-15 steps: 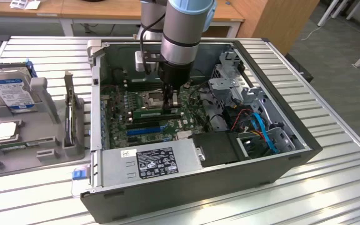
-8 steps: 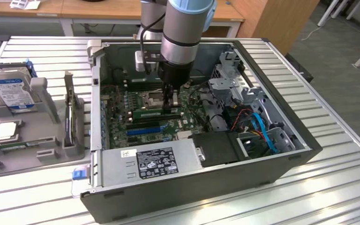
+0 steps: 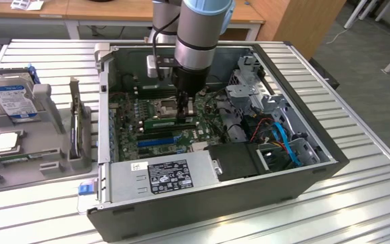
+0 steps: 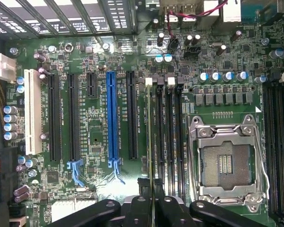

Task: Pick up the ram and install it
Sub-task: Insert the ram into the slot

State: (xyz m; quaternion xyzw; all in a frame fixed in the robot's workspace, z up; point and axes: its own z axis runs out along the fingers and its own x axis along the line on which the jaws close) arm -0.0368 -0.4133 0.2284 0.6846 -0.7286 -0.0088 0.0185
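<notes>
The ram (image 4: 150,142) shows edge-on in the wrist view as a thin green strip. It runs along the outermost of several parallel black memory slots (image 4: 169,137), beside the empty processor socket (image 4: 226,163). My gripper (image 4: 154,191) is shut on its top edge, one black finger on each side. In the exterior view my gripper (image 3: 185,114) reaches straight down into the open computer case (image 3: 317,168), and the ram (image 3: 164,122) lies as a green bar just above the motherboard (image 3: 130,114) under the fingers. Whether it is seated in the slot I cannot tell.
A grey fixture (image 3: 46,157) at the exterior view's left holds a blue-labelled hard drive (image 3: 8,96) and a square silver processor chip (image 3: 5,142). Inside the case are the power supply (image 3: 164,175), blue cables (image 3: 286,142), a drive cage (image 3: 249,89) and blue and black expansion slots (image 4: 112,118).
</notes>
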